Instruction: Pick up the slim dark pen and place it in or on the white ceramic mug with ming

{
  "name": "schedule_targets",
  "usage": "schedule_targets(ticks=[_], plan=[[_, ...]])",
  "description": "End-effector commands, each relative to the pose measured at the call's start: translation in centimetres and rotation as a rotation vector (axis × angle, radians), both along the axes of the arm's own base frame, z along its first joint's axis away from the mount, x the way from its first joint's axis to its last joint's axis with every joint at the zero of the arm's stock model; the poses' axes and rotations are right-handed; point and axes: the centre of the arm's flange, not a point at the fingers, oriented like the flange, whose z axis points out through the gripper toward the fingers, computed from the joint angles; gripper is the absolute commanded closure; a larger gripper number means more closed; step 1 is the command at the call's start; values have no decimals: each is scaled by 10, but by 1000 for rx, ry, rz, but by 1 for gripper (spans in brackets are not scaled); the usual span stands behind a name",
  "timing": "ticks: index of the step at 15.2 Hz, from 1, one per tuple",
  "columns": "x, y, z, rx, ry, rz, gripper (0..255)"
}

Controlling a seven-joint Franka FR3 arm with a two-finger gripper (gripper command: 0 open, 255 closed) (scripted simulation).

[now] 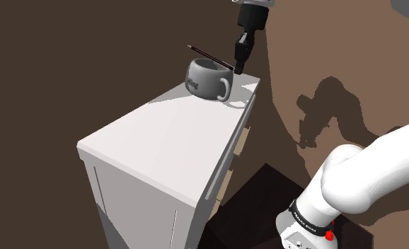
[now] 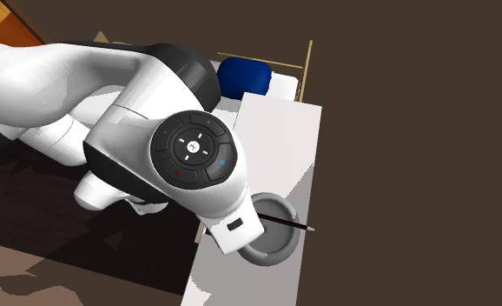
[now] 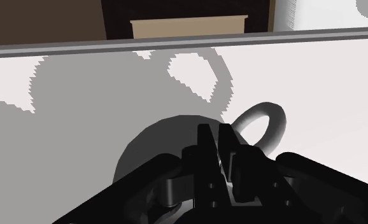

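Tool (image 1: 237,67) seemingly clenched on pen (image 1: 209,56) above mug (image 1: 207,82); arm (image 2: 188,148) hides part of the rim.

Pen (image 1: 209,56) over mug (image 1: 207,80), mug on cabinet (image 1: 164,145) top nr far corner.

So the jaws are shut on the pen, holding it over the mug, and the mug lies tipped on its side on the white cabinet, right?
No: the mug stands upright, opening upward, as the shoulder view shows. The rest holds: the jaws are shut on the pen, holding it over the mug on the white cabinet.
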Motion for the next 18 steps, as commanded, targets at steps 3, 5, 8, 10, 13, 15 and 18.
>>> schedule_targets(ticks=[3,5,8,10,13,15,18], plan=[[0,0,0,0,0,0,0],[0,0,0,0,0,0,0],[1,0,13,0,0,0,0],[2,-1,39,0,0,0,0],[2,-2,50,0,0,0,0],[2,-2,50,0,0,0,0],[2,-2,50,0,0,0,0]])
